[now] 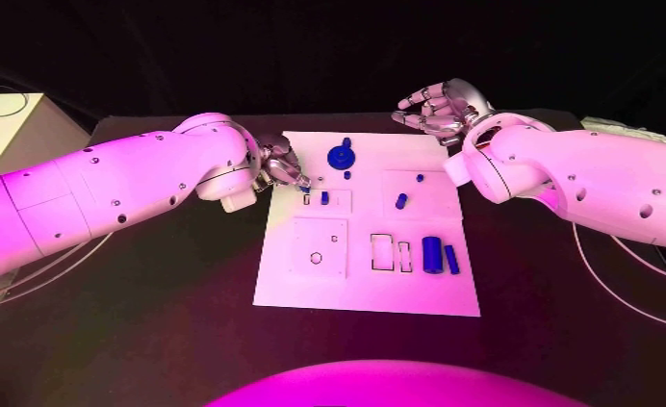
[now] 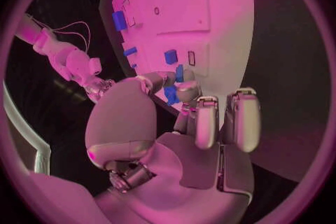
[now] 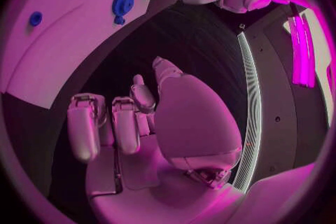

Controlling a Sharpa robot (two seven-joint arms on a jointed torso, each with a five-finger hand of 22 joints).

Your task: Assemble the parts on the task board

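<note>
Board: task board (image 1: 368, 287) is lying flat in the middle of the black desk (image 1: 166, 330), between the two arms.
Left hand: left hand (image 1: 282, 168) is hovering at the board's left edge, its fingers (image 2: 183, 91) curling in and pinching a small blue part (image 2: 171, 94) between thumb and fingertip (the left wrist view is showing this best).
Right hand: right hand (image 1: 437, 109) is hanging over the desk just past the board's far right corner, fingers half curled and holding nothing.
Round part: blue disc-shaped part (image 1: 340, 155) is sitting on the board near its far edge.
Cylinders: two blue cylinders (image 1: 433, 255) are lying side by side on the board's right portion, nearer the robot.
Small parts: small blue peg (image 1: 401, 201) is lying near the board's middle.
</note>
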